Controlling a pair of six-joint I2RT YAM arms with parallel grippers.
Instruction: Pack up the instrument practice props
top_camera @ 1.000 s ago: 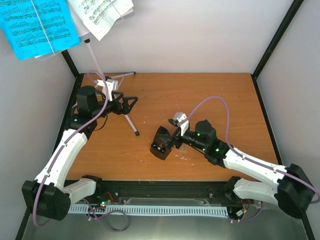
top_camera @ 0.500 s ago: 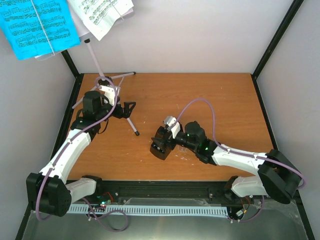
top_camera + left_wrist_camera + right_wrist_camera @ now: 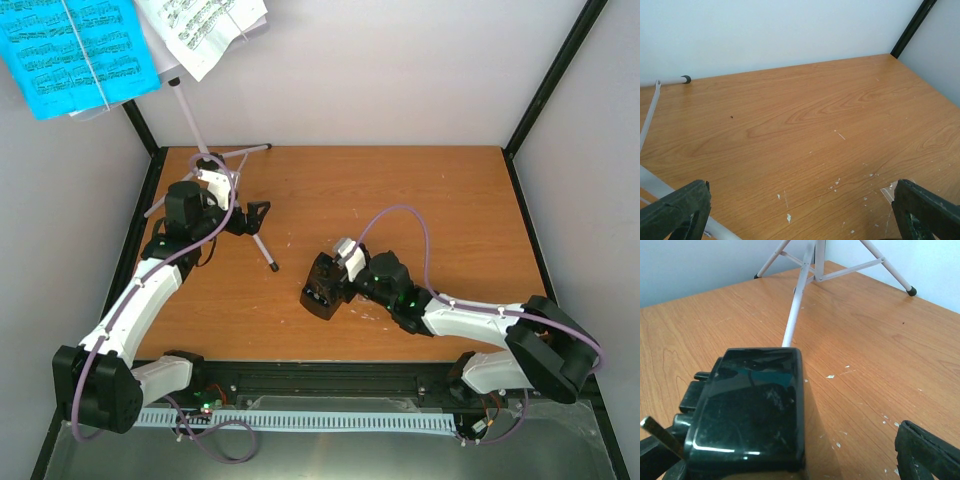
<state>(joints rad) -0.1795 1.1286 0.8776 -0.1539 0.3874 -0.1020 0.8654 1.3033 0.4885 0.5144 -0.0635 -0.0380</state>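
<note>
The metronome (image 3: 322, 287) sits on the table (image 3: 420, 200) near its front middle. In the right wrist view its glossy black face (image 3: 752, 410) fills the lower left. The right gripper (image 3: 338, 275) is at the metronome with its fingers spread wide. In its own camera, the gripper (image 3: 785, 447) has the metronome between the fingers, close against the left one, with bare table between it and the right finger (image 3: 925, 450). Whether either finger touches it cannot be told, and nothing is clamped.

The stand (image 3: 265, 252) is at the far left corner of the table, tripod legs splayed on the wood and its thin pole rising toward the camera. The blue sheets (image 3: 70, 50) and white sheets (image 3: 205, 30) sit at the top of the pole. From the right wrist, one stand leg (image 3: 792, 315) runs down toward the metronome's far edge.

The left gripper (image 3: 256, 214) is well above the tripod legs with its fingers wide apart and nothing between them. In its own view, the gripper (image 3: 800, 207) looks across bare table. A pale stand leg (image 3: 655, 182) passes just beside its left finger (image 3: 677, 210), and another leg with a black foot (image 3: 670, 80) lies by the back wall.
</note>
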